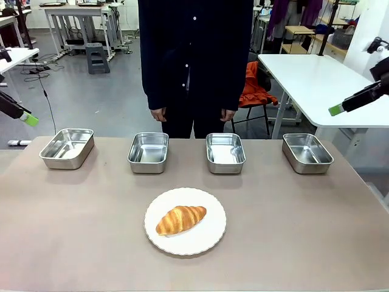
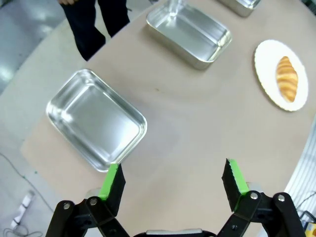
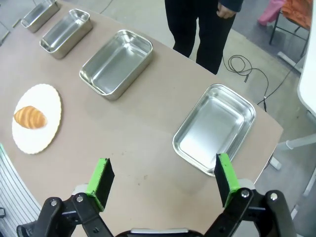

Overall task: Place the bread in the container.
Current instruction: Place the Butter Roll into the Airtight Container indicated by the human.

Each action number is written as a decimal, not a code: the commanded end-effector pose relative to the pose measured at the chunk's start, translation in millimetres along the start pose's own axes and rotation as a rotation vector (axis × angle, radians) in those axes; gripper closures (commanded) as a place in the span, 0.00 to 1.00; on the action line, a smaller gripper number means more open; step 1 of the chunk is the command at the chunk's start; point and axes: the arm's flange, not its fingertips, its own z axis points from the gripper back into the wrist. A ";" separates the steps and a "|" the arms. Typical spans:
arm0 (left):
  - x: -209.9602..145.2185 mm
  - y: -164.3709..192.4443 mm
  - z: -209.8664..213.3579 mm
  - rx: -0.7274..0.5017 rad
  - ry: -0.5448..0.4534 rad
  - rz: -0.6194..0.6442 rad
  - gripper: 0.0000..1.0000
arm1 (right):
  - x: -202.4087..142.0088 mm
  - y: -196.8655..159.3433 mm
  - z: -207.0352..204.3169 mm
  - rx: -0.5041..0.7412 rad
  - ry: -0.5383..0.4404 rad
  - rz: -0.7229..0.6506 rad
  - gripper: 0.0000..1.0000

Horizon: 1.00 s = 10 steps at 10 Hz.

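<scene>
Left pincer and right pincer both stand wide and hold nothing, hanging high off the worktop's left and right edges. One bread lies on one round white plate, midway along the near edge. Four steel pans line the far edge: leftmost pan, second pan, third pan and rightmost pan. I can't tell which is the container (they look alike). One person stands behind that edge. I'd bring one pincer straight down over the croissant's middle, jaws across its short width, squeeze gently since the crust looks crushable, then lift clear of the plate's rim.
</scene>
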 end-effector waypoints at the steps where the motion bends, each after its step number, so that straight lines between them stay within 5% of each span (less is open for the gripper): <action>1: 9.7 -7.8 1.6 -0.012 -0.003 0.014 0.00 | 6.1 3.6 0.5 -0.027 0.017 -0.012 0.00; 3: 5.2 -4.0 -1.9 0.000 0.009 -0.003 0.00 | 1.8 2.1 -0.7 -0.012 0.012 0.006 0.00; 6: -20.0 14.8 55.0 0.037 -0.185 0.102 0.00 | -3.7 -31.0 30.5 0.011 -0.087 -0.030 0.00; 10: -29.9 13.4 86.4 0.057 -0.266 0.175 0.00 | -7.5 -40.3 48.5 0.015 -0.162 -0.055 0.00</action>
